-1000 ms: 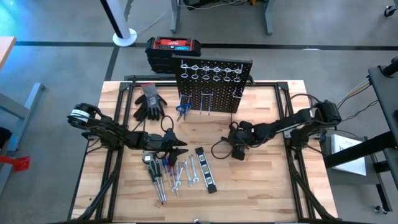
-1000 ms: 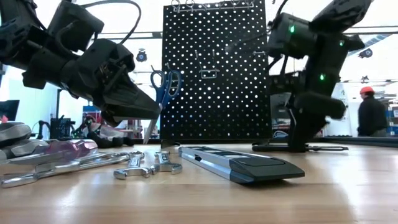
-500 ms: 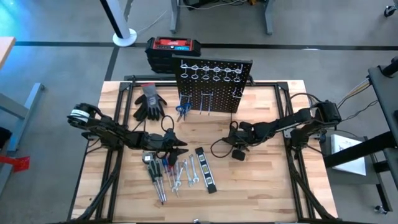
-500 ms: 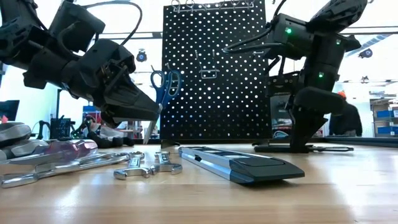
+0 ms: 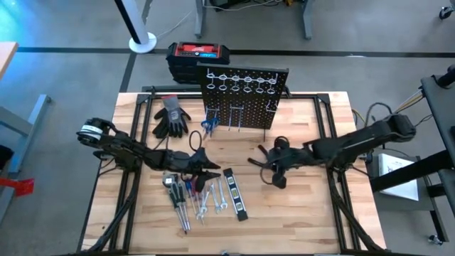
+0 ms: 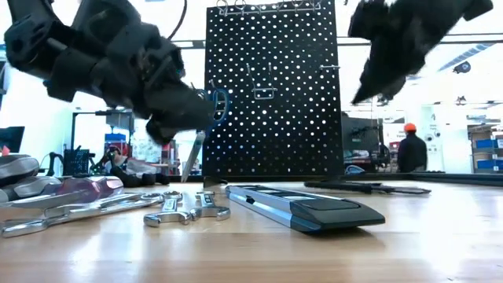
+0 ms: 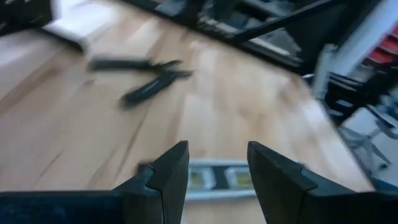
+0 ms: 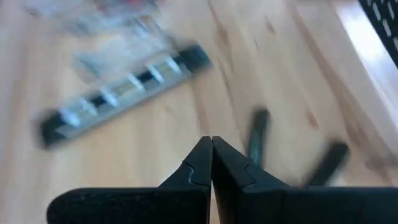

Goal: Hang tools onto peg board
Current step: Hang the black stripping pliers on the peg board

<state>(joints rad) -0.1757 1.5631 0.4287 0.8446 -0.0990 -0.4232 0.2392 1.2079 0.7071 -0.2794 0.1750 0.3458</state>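
The black peg board [image 5: 245, 96] stands upright at the table's far side, and blue-handled scissors [image 5: 208, 122] hang on it. Screwdrivers [image 5: 181, 199], silver wrenches [image 5: 210, 199] and the black level bar [image 5: 235, 193] lie near the front. Dark pliers [image 6: 369, 187] lie flat on the table right of centre. My right gripper [image 8: 211, 146] hangs shut and empty above the pliers [image 8: 258, 140]. My left gripper [image 7: 217, 174] hovers open over the tools on the table [image 5: 213, 173], with nothing between its fingers.
Grey-black work gloves [image 5: 170, 117] lie left of the peg board. A red-topped black box [image 5: 197, 57] stands behind the board, off the table. A person [image 6: 409, 149] stands far back in the room. Bare wood [image 5: 298, 206] shows at the front right.
My right gripper stood down at the pliers with its fingers apart. It has shut and risen well clear of the table. The pliers have stayed lying on the table. My left gripper has risen a little.
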